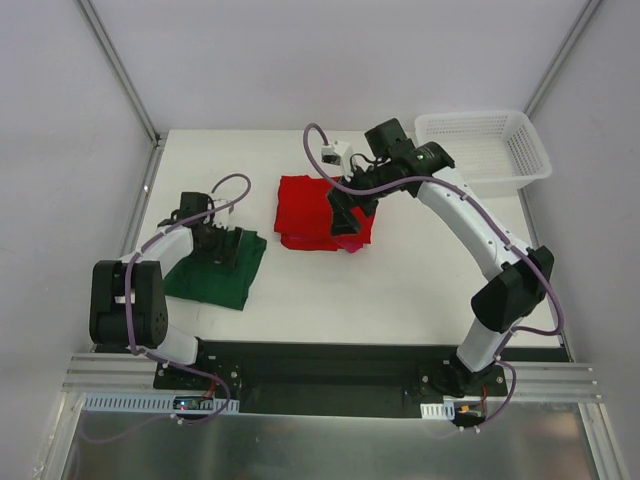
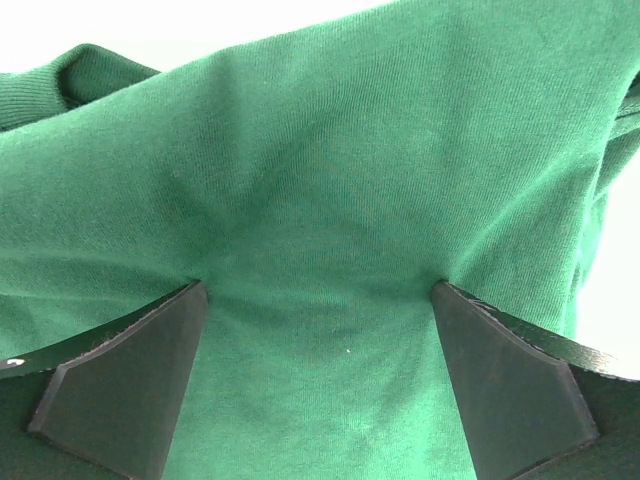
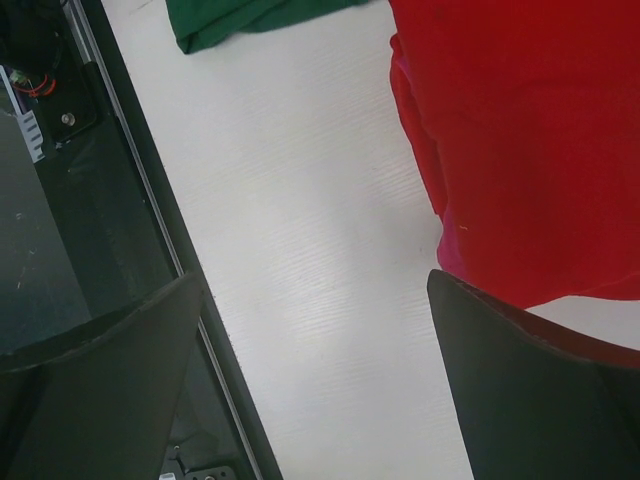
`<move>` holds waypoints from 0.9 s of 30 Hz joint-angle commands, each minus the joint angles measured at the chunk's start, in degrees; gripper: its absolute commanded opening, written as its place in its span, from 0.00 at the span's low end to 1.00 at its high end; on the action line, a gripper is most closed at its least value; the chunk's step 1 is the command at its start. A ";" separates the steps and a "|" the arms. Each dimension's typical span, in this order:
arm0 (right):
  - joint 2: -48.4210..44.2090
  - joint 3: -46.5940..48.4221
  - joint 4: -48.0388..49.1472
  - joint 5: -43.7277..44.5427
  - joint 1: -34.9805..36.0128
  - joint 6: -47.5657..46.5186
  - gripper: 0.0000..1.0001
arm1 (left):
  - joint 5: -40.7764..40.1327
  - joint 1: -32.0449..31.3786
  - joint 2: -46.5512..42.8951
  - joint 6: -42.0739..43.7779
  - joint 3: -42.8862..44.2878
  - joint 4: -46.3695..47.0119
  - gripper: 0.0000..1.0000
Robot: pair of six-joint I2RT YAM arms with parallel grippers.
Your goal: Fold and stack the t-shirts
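The dark green t-shirt [image 1: 212, 285] lies folded on the left of the table. My left gripper [image 1: 218, 245] is down on its far part, open. In the left wrist view green cloth [image 2: 330, 180] fills the frame, and both fingertips [image 2: 130, 380] press into it with cloth spread flat between them. The red t-shirt [image 1: 303, 208] lies folded at the table's middle. My right gripper [image 1: 352, 212] hovers open over its right edge. In the right wrist view the red cloth [image 3: 530, 130] sits by the right finger [image 3: 530, 390], with bare table [image 3: 300, 260] between the jaws.
A white mesh basket [image 1: 485, 145] stands at the back right corner. The black base rail [image 1: 330, 362] runs along the near table edge and shows in the right wrist view as a dark strip [image 3: 130, 200]. Grey walls close in the left, back and right.
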 commanded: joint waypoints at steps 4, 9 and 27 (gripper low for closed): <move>-0.43 4.62 -0.63 -1.84 -0.29 0.90 1.00 | -1.50 -4.75 -2.48 -5.80 0.30 -7.77 0.98; -0.17 5.50 -0.37 -2.02 -0.38 0.98 1.00 | -2.29 -6.33 0.32 -7.12 4.42 -12.24 0.99; -0.17 5.06 0.51 -1.05 -1.08 1.60 1.00 | -1.33 -16.52 11.93 -19.50 9.97 -17.09 0.99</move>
